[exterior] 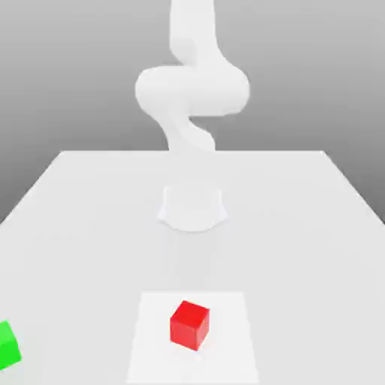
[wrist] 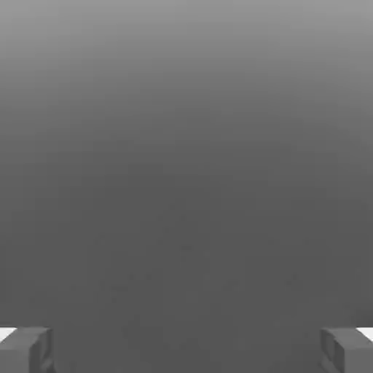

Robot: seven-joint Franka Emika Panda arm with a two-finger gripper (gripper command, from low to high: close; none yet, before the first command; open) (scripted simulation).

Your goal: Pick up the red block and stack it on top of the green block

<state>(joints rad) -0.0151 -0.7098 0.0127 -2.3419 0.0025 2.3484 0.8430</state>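
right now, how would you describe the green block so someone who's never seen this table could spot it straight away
Start at the white table with the arm's round base standing mid-table. In front of the base lies a paler square patch with the red block on it. The green block sits off that patch, at the exterior view's far left edge, partly cut off by the picture; it is the one bright green cube.

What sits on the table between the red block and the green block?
Nothing: in the exterior view the stretch of table between the red block and the green block is bare, apart from the edge of the lighter square patch under the red one.
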